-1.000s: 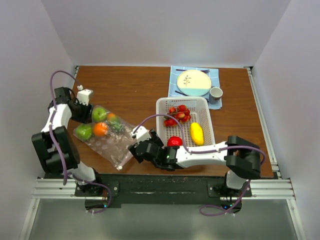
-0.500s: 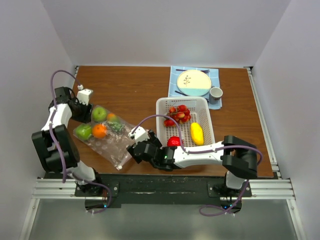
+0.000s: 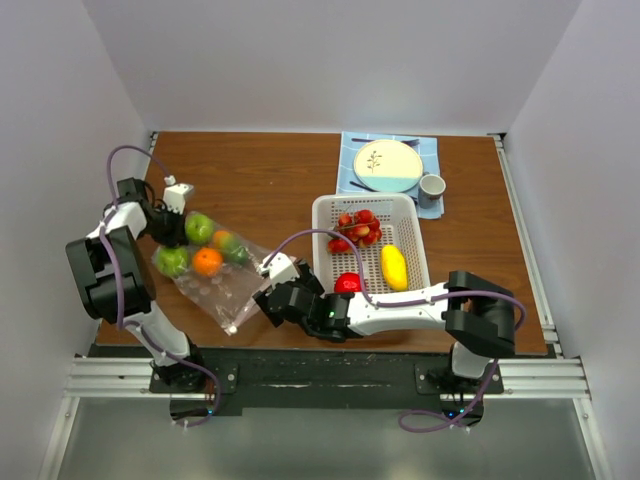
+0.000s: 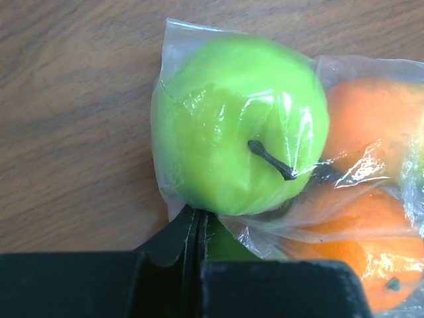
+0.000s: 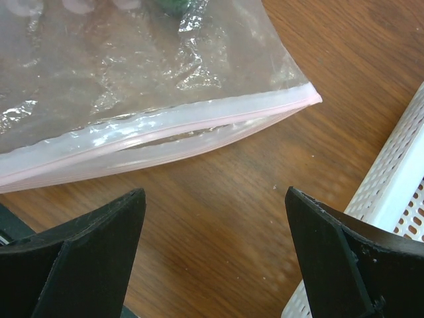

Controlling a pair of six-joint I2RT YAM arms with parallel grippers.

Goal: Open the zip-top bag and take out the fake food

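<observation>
The zip-top bag point(image 3: 222, 285) lies at the left of the table with a green round fruit point(image 3: 199, 228), a second green one point(image 3: 172, 261) and an orange point(image 3: 207, 261) inside. My left gripper point(image 3: 180, 222) is shut on the bag's far closed end; in the left wrist view its jaws point(image 4: 197, 222) pinch the film point(image 4: 173, 40) just under the green fruit point(image 4: 238, 126). My right gripper point(image 3: 258, 298) is held open above the table just short of the bag's pink zip strip point(image 5: 165, 132), with only bare wood between its fingertips point(image 5: 215, 192).
A white basket point(image 3: 320, 215) right of the bag holds a bunch of small round red fruits, a yellow lemon point(image 3: 394, 266) and a red round fruit point(image 3: 349, 284); its wall point(image 5: 397, 192) is close to my right finger. A plate point(image 3: 387, 165) and cup point(image 3: 432, 186) sit at the back.
My left gripper has closed on the bag's far end and its wrist has turned. The bag and its fruit have shifted slightly. The right gripper has barely moved.
</observation>
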